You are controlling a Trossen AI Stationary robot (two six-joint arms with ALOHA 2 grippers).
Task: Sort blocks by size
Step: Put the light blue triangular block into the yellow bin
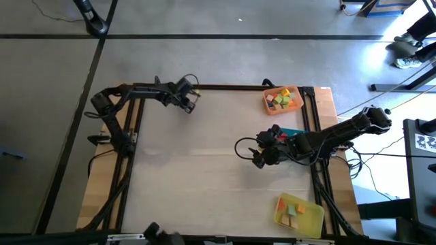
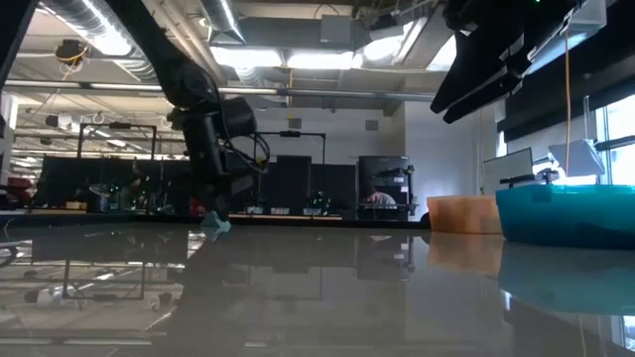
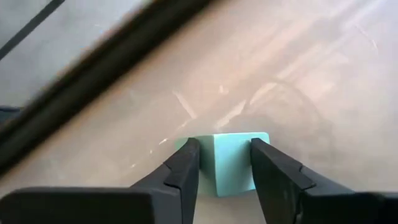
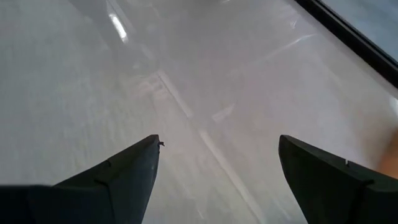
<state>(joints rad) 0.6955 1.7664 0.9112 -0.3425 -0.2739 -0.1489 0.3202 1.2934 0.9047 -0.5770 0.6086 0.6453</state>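
My left gripper (image 1: 195, 102) is at the table's far edge, shut on a small teal block (image 3: 231, 163), which also shows in the low view (image 2: 215, 226) down at the table top. My right gripper (image 1: 259, 155) is open and empty, held above the table right of centre; its wrist view (image 4: 217, 140) shows only bare table between the fingers. Several coloured blocks lie in the orange tray (image 1: 267, 95) and the yellow tray (image 1: 315, 219). My left gripper pinches the teal block's two opposite side faces (image 3: 211, 163) between its two fingers (image 3: 186, 167). The fingers come from above, slanting down. The block's underside is at the table top; whether it rests there or is just clear, I cannot tell.
The orange tray stands at the far right corner and the yellow tray at the near right. A blue tray (image 2: 566, 213) stands at the right edge, partly under my right arm. The dark table frame (image 1: 225, 86) runs along the far edge, close behind my left gripper.
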